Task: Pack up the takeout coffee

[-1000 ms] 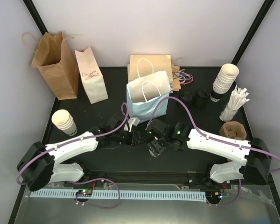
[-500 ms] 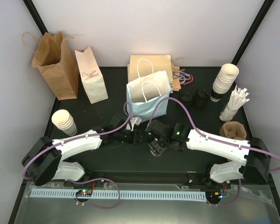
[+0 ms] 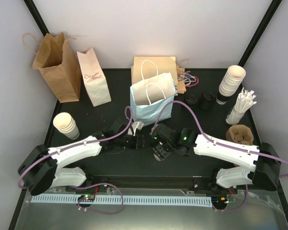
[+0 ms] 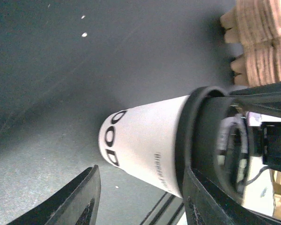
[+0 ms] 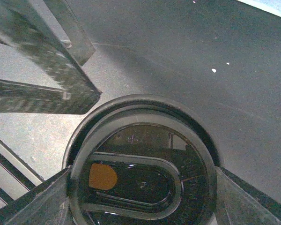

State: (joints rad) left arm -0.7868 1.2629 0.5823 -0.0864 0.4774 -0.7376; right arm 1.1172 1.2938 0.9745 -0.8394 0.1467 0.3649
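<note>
We see the right hand [image 5: 141, 172] with its two fingers pressed against opposite sides of the round black plastic lid [image 5: 140, 140], gripping the takeout coffee [image 4: 145, 140] from above. The left hand [image 4: 141, 180] stands about half open. Its dark fingers [image 4: 82, 201] flank the lower cup wall at their tips, and the one we see clearly is just clear of the paper.

The takeout coffee is a small, smooth cream-white paper cup that tapers to a base with bold dark print. Its glossy lid has a raised rim and an oval recess. It sits near the middle of the matte black surface [image 4: 84, 56], just on the near side of a pale blue paper bag [image 3: 151, 103].

Both white arms lie low and nearly level. The left arm [image 3: 77, 149] and the right arm [image 3: 225, 148] reach inward from the near corners and meet at the cup.
</note>
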